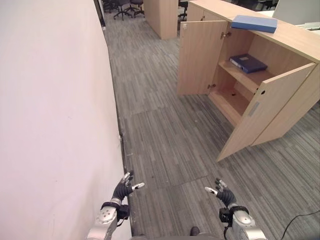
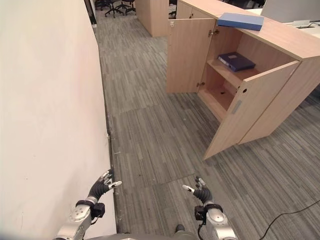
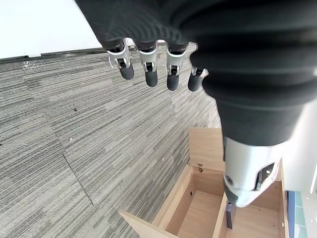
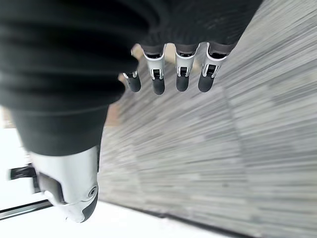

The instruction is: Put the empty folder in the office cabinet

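A light blue folder (image 1: 254, 23) lies flat on top of the wooden office cabinet (image 1: 295, 37) at the far right. The cabinet's two doors stand open, and a dark blue binder (image 1: 248, 63) lies on its upper shelf. My left hand (image 1: 124, 189) hangs low by the white wall with relaxed fingers, holding nothing. My right hand (image 1: 223, 193) is low at the front, fingers (image 4: 158, 82) likewise straight and empty. Both hands are far from the cabinet and the folder.
A white wall (image 1: 50, 110) runs along the left. The nearer cabinet door (image 1: 265, 107) swings out over the grey carpet floor (image 1: 165, 135). Another wooden cabinet (image 1: 162, 15) and office chairs (image 1: 125, 6) stand at the far end of the aisle.
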Robot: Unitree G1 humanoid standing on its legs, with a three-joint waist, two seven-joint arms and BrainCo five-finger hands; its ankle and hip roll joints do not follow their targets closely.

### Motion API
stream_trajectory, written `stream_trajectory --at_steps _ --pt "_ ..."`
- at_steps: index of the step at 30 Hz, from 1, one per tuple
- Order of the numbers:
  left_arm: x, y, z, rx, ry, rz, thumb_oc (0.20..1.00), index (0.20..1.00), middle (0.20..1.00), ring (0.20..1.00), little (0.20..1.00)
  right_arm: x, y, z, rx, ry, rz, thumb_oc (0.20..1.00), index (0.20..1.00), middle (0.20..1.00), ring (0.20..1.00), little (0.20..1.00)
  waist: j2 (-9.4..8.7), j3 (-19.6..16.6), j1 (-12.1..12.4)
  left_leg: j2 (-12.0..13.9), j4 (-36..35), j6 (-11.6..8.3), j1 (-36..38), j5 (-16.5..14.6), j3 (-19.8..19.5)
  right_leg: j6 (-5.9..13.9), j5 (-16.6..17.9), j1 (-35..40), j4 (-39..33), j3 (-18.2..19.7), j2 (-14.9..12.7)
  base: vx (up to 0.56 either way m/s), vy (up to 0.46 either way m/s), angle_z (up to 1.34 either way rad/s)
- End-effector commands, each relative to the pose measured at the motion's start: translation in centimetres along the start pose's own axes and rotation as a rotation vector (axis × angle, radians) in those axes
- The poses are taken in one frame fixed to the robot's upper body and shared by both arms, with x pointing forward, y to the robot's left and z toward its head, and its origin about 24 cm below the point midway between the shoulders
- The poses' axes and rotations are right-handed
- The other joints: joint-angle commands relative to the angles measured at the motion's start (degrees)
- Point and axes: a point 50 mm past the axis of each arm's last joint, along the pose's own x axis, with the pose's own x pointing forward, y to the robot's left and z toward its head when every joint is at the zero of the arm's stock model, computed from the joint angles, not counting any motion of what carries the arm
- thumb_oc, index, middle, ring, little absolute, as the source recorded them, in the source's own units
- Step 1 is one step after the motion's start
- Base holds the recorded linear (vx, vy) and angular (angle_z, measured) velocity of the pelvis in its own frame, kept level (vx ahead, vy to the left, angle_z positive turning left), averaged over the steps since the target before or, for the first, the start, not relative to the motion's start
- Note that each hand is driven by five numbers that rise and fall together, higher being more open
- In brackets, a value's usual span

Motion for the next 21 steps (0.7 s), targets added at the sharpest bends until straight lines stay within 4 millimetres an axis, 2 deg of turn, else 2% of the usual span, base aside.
stream_trajectory --at_steps 1,5,12,21 --pt "1.7 -0.3 2.7 0.100 -0.095 -0.048 1.000 1.000 1.000 1.000 1.000 1.3 -0.2 5.6 0.056 -0.242 0.008 1.000 1.000 1.000 1.000 1.000 -1.98 2.2 -0.2 2.7 1.0 -1.86 0.1 0.3 -2.3 3.99 -5.4 3.7 2.5 -0.7 -3.6 0.00 0.000 0.00" --pt "1.6 -0.3 2.4 0.095 -0.084 -0.045 1.000 1.000 1.000 1.000 1.000 1.2 0.1 6.4 0.054 -0.281 0.027 1.000 1.000 1.000 1.000 1.000 -1.90 2.1 -0.3 2.7 0.9 -1.87 0.2 0.3 -2.1 3.98 -5.4 3.7 2.4 -0.6 -3.6 0.00 0.000 0.00" --pt "1.6 -0.5 1.8 0.108 -0.051 -0.048 1.000 1.000 1.000 1.000 1.000 1.1 0.6 6.7 0.056 -0.297 0.043 1.000 1.000 1.000 1.000 1.000 -1.87 2.0 -0.4 2.6 0.8 -1.89 0.1 0.3 -1.9 4.01 -5.3 3.6 2.3 -0.6 -3.5 0.00 0.000 0.00" --pt "1.7 -0.6 1.9 0.087 -0.057 -0.039 1.000 1.000 1.000 1.000 1.000 1.0 0.7 6.0 0.050 -0.269 0.052 1.000 1.000 1.000 1.000 1.000 -1.83 1.9 -0.5 2.6 0.7 -1.89 -0.1 0.3 -2.1 3.92 -5.5 3.4 2.5 -0.7 -3.3 0.00 0.000 0.00"
